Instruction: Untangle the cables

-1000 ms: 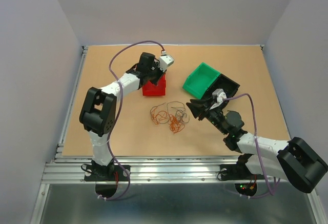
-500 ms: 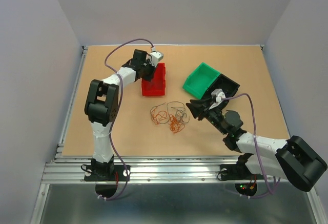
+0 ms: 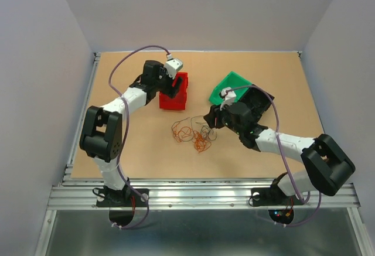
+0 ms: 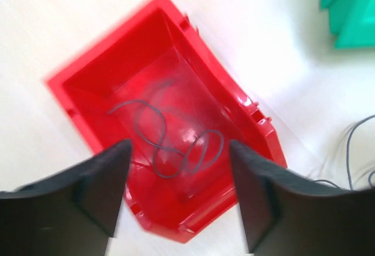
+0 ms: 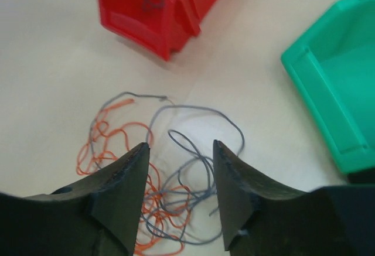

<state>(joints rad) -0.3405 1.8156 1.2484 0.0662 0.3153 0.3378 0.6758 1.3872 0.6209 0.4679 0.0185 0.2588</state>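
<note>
Reaching up the table [image 3: 140, 147] with the left arm, elbow pushed out to the left and forearm angled toward the far middle, left gripper [image 3: 167, 83] poised over the near-left side of the red bin [image 3: 179, 96]. From the left wrist view, spread wide and holding nothing, looking straight down at a thin grey wire [image 4: 170, 144] coiled on the floor of that bin. Stretching low and leftward with the right arm, forearm crossing in front of the green bin [image 3: 225, 89] and covering much of the black bin [image 3: 265, 99], right gripper [image 3: 209, 119] brought to the right edge of the cables [image 3: 193, 132]. Parted to a moderate gap there, empty, fingertips framing the grey loops from above; whether touching them, cannot tell. Lying loose on the table just in front of the red bin and left of the green one, orange-red and grey strands looped through one another. Compared with a second ago: left elbow swung further out to the left and nearer the base, with the gripper shifted from the bin's far-right corner toward its left side; right arm extended, its wrist carried up from in front of the black bin to over it and the gripper edged closer to the bunch. Red bin shifted slightly to the left; other bins and cables lying as before.
</note>
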